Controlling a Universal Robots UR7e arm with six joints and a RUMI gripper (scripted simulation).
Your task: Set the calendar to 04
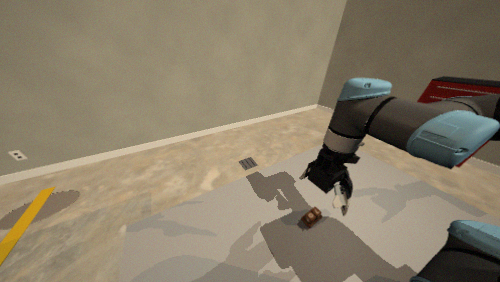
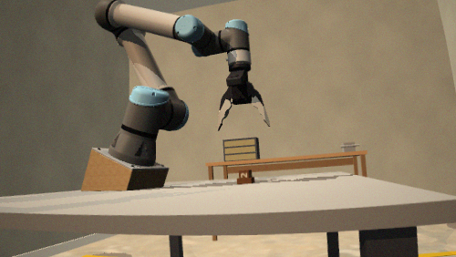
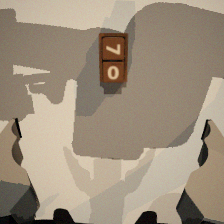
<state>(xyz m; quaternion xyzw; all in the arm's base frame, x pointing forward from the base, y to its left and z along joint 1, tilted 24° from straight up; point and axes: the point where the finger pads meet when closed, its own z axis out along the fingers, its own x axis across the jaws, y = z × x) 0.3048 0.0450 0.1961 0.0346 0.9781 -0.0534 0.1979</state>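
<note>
Two brown cubes sit side by side in a small brown tray (image 2: 245,180) on the table. In the wrist view, the top of the upper cube (image 3: 113,48) shows a 7 turned on its side, and the top of the lower cube (image 3: 113,73) shows a 0. In the exterior view, one cube (image 2: 244,174) shows a white sign like an N or a 2 on its side. The month's name cannot be read. My gripper (image 1: 323,196) (image 2: 244,128) (image 3: 111,121) is open and empty, pointing down, well above the table and the cubes.
The grey table (image 1: 170,245) (image 2: 319,200) carries the arm's wooden base block (image 2: 107,170). Behind it, in the exterior view, a wooden bench (image 2: 292,159) holds a drawer cabinet (image 2: 240,149). A red cabinet (image 1: 440,92) stands behind the arm in the top view.
</note>
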